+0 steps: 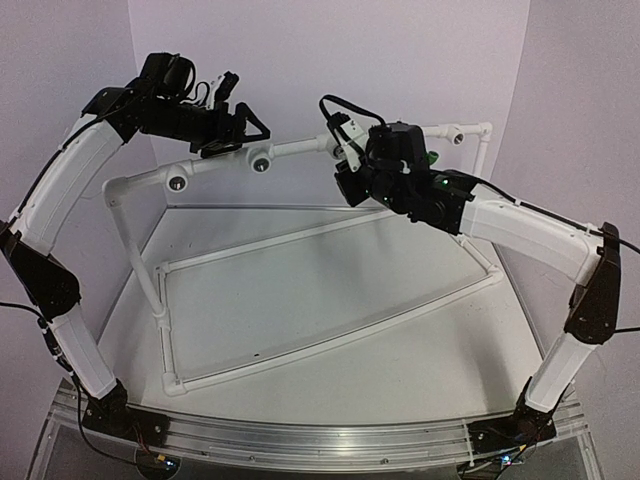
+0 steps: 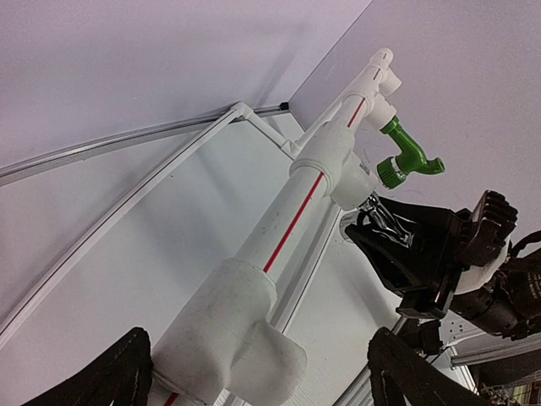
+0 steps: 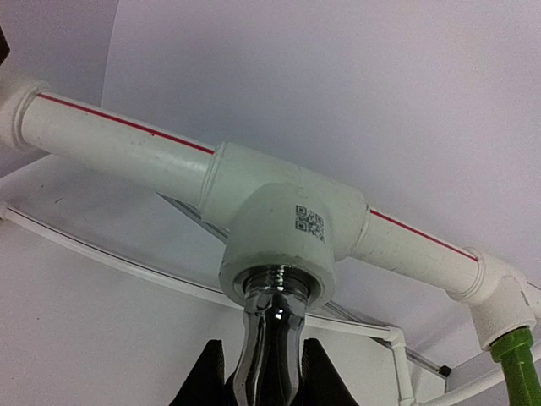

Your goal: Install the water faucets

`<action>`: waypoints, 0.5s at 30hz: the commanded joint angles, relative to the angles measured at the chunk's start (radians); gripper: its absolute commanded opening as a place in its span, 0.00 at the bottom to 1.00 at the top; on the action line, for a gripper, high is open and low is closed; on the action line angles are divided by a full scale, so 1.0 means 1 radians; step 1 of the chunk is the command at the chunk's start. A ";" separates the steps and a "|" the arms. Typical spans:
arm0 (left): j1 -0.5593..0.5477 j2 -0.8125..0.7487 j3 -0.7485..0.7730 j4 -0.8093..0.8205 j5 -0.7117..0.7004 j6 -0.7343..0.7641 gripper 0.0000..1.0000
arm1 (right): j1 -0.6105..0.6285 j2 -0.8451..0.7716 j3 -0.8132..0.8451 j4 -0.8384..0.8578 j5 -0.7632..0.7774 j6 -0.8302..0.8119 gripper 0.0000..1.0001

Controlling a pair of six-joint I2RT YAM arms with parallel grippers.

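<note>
With the green faucet (image 2: 406, 156) already in a neighbouring tee (image 3: 499, 304), the right fingers (image 3: 207, 376) pinch the chrome faucet (image 3: 269, 326) at the tee (image 3: 279, 228) mouth (left fingers (image 2: 118, 376) spread, empty), so careful twisting home seems next.

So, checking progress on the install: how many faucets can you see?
2. The green faucet sits in a tee of the top pipe; the chrome faucet enters the neighbouring tee, held by the right gripper. None seen elsewhere.
</note>
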 commanded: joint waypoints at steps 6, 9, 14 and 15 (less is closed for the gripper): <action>-0.013 -0.024 -0.015 -0.023 0.051 -0.026 0.87 | -0.039 0.005 0.078 0.186 -0.152 0.214 0.00; -0.011 -0.021 -0.013 -0.024 0.054 -0.027 0.87 | -0.057 0.000 0.076 0.187 -0.173 0.277 0.00; -0.009 -0.016 -0.007 -0.025 0.056 -0.028 0.87 | -0.084 -0.015 0.062 0.198 -0.221 0.416 0.00; -0.008 -0.015 -0.007 -0.025 0.057 -0.028 0.87 | -0.088 -0.019 0.058 0.202 -0.231 0.441 0.00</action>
